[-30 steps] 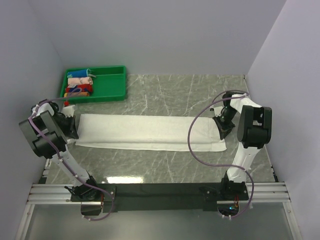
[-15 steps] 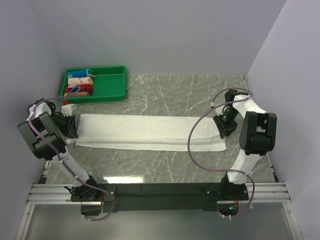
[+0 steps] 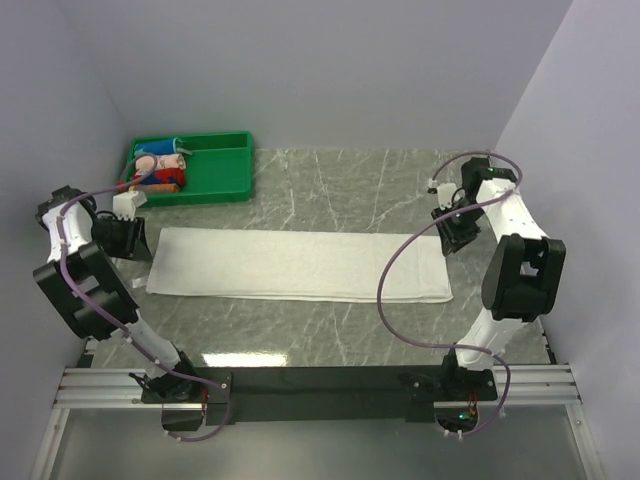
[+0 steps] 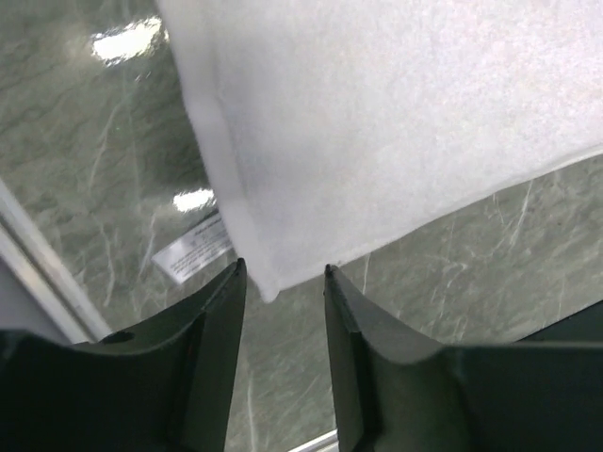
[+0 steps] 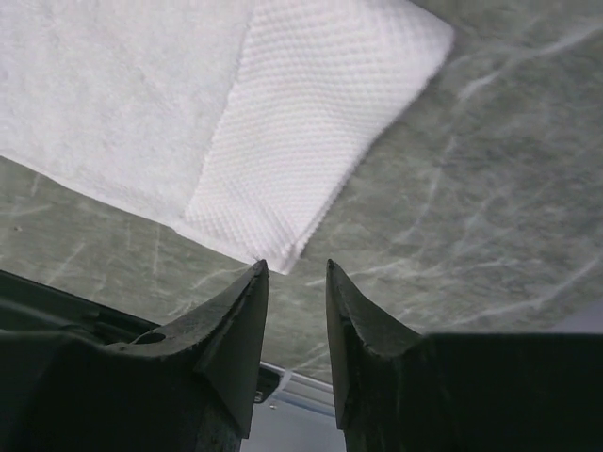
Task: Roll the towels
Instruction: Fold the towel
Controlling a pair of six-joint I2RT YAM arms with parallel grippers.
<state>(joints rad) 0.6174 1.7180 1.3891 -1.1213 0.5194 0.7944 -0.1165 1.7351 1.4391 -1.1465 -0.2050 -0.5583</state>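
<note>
Towel (image 3: 298, 265) flat on the table, between left gripper (image 3: 135, 242) and right gripper (image 3: 452, 238).
Both parted, grasping nothing, just off its short ends (left wrist only: small label (image 4: 193, 250) at the corner; right wrist: waffle weave).

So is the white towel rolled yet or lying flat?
Flat, not rolled. The towel lies as one long strip on the table, both short ends flat; the left pincer and right pincer stand open, off it.

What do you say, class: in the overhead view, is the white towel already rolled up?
No, the towel lies flat as one long strip on the table, with no rolled end.
</note>
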